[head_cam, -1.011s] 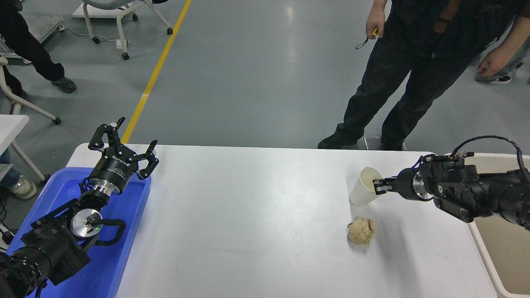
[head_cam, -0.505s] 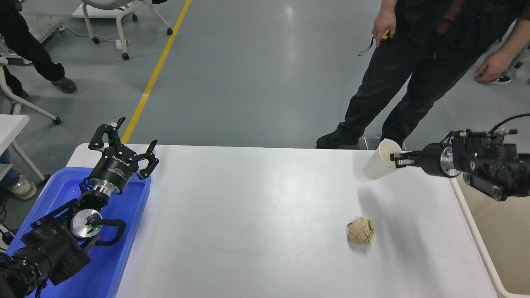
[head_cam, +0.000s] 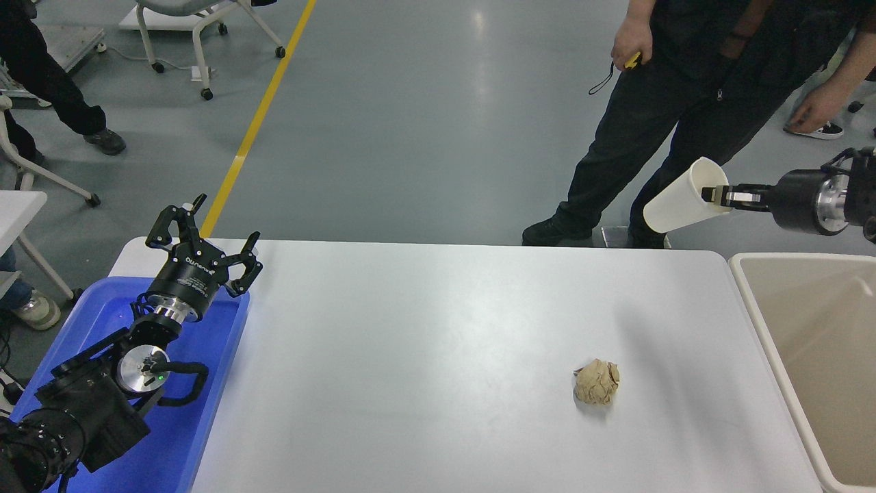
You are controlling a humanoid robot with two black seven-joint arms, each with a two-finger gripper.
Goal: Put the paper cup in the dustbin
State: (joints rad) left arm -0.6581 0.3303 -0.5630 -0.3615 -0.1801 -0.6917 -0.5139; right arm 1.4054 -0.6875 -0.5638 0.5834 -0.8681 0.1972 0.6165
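The white paper cup (head_cam: pixel 677 205) hangs tilted in the air, high above the table's far right corner, mouth to the right. My right gripper (head_cam: pixel 715 195) comes in from the right edge and is shut on the cup's rim, one finger inside the mouth. The beige dustbin (head_cam: pixel 756 308) stands against the table's right end, below and to the right of the cup. My left gripper (head_cam: pixel 205 236) is parked open over the blue tray at the lower left.
A crumpled tan paper ball (head_cam: pixel 597 382) lies on the white table (head_cam: pixel 410 356) right of centre. A blue tray (head_cam: pixel 212 356) sits at the left end. A person in dark clothes (head_cam: pixel 684 89) stands at the far side behind the cup.
My right gripper has lifted the cup off the table and carried it up and to the right, towards the dustbin. The left arm has not moved.
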